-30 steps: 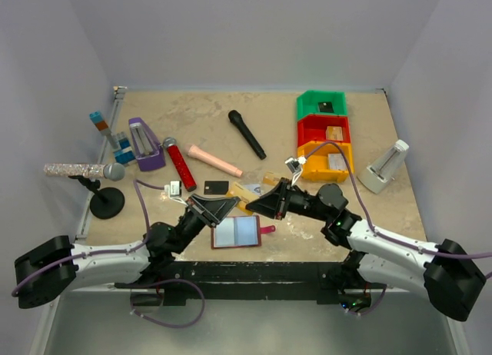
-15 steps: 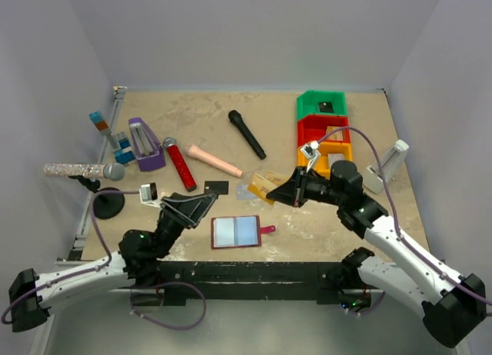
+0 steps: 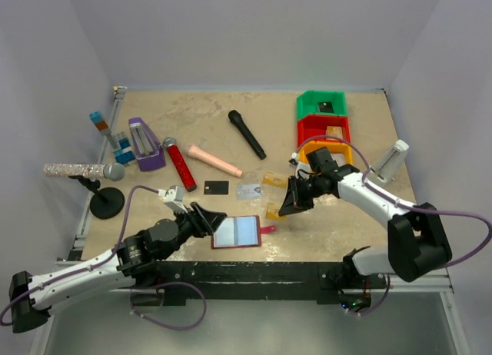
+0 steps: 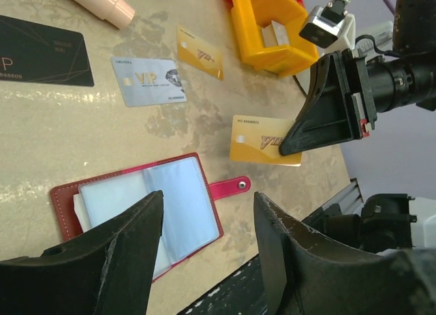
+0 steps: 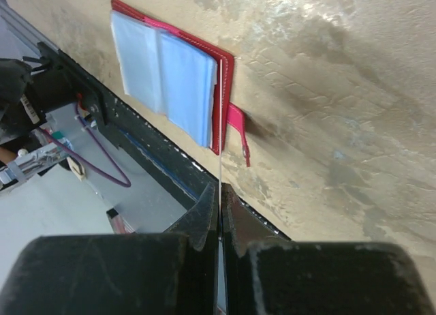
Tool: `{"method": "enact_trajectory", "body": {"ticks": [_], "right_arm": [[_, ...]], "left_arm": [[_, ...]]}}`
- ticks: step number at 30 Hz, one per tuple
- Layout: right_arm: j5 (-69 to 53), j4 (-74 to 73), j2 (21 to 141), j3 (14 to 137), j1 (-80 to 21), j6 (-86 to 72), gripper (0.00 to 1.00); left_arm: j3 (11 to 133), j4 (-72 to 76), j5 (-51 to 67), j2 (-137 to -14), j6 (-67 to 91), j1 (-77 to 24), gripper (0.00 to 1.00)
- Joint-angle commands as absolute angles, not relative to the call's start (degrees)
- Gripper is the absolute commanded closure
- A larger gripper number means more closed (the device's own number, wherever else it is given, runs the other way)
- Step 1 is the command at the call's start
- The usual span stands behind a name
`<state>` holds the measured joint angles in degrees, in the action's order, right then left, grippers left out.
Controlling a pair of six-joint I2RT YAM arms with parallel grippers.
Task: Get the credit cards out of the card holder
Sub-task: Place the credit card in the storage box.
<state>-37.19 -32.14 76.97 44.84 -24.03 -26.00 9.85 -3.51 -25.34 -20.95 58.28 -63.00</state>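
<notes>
Four cards are out of the holder [image 3: 237, 231], which lies open and flat by the near edge of the desk [image 3: 315, 228], sleeves up, tab pointing right. Three lie face up in a row just beyond it: the black card [image 4: 41, 59], the silver card [image 4: 148, 81] and a gold card [image 4: 199, 61], probably spread so none covers another. The right gripper [image 3: 290, 204] pinches a second gold card [image 4: 262, 146] by its right end, fingers pressed tight on it, just right of the holder, likely to lay it beside the others. The left gripper [image 3: 214, 218] hovers at the holder's left end, fingers spread wide and holding nothing, well placed to pin the cover. Whether any card is left in the sleeves I cannot tell. The desk is tan, mottled like stone, walled in pale grey; bins [image 3: 323, 132] stand toward the far right corner.
</notes>
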Motion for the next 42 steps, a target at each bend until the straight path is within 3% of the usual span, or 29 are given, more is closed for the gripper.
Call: {"method": "enact_trajectory", "body": {"ticks": [1, 25, 42], "right_arm": [[-36.8, -34.6, 79.8, 49.4, -21.7, -22.2, 1.0], [-32.1, -35.9, 97.6, 60.5, -20.4, -20.5, 1.0], [-28.9, -37.1, 98.2, 61.3, -19.4, -20.8, 0.74]], "left_arm": [[12.7, -6.9, -24.4, -21.7, 55.2, -62.8, 0.41], [10.4, -6.5, -24.1, -19.5, 53.7, -62.8, 0.41], [9.8, -6.8, -23.9, -19.8, 54.1, -62.8, 0.41]]}}
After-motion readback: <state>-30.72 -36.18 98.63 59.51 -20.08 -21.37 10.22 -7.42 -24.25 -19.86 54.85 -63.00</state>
